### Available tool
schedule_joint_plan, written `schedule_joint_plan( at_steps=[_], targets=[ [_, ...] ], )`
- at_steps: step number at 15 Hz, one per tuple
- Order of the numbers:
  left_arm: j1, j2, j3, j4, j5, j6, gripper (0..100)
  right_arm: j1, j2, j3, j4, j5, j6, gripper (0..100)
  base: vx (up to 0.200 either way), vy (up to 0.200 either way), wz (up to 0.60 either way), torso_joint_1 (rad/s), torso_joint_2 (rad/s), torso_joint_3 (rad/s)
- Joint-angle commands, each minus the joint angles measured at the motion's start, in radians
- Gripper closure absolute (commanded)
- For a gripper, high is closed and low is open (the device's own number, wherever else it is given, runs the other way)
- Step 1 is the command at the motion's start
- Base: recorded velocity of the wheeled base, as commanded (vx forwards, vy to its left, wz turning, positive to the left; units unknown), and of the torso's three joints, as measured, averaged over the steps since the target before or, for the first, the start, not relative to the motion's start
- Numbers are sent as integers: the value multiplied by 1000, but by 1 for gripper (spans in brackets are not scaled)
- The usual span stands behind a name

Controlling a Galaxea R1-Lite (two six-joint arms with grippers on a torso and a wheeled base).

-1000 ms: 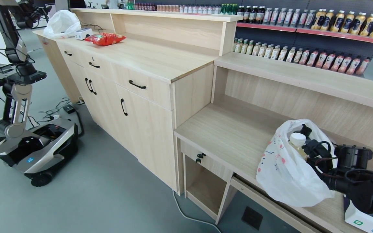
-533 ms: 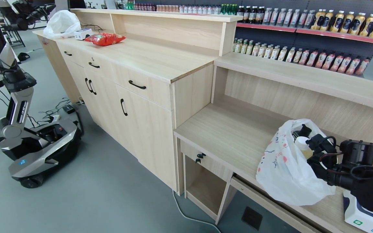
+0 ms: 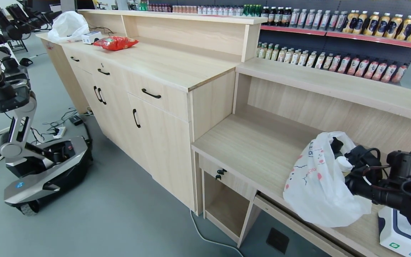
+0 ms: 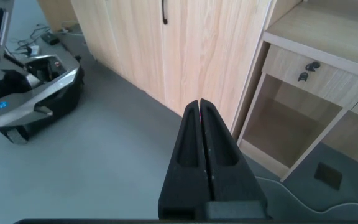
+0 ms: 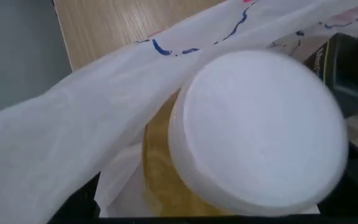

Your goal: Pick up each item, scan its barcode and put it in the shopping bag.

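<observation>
A white plastic shopping bag (image 3: 318, 185) with small printed figures stands on the low wooden counter (image 3: 255, 150) at the right. My right gripper (image 3: 345, 161) is inside the bag's mouth, shut on a bottle (image 3: 343, 165) with a white cap (image 5: 263, 130) and yellow contents (image 5: 160, 168). The bag's film (image 5: 73, 137) wraps around the bottle's side. A dark item (image 5: 353, 62) lies in the bag beside it. My left gripper (image 4: 200, 109) hangs shut above the grey floor, in front of the cabinet, holding nothing.
A white and blue scanner (image 3: 401, 232) sits on the counter's near right corner. A taller counter (image 3: 177, 67) at the left carries a red snack packet (image 3: 115, 43) and another white bag (image 3: 68, 25). Drink shelves (image 3: 334, 60) line the back. Another wheeled robot (image 3: 41, 167) stands at the left.
My right gripper has lowered the bottle deeper into the bag, down and to the right. The other robot at the left has rolled and shifted its arm.
</observation>
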Motion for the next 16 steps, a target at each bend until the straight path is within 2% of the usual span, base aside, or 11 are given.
schedule_joint_plan(
  at_steps=[1,3,16],
  targets=[
    [0,0,0,0,0,-1,100,-35,-44,13,49,-14,-57,0,0,0,0,0,0,0],
    [0,0,0,0,0,-1,100,-55,-57,15,91,-16,-110,0,0,0,0,0,0,0],
    [0,0,0,0,0,-1,100,-70,-203,12,91,-16,-111,0,0,0,0,0,0,0]
  ],
)
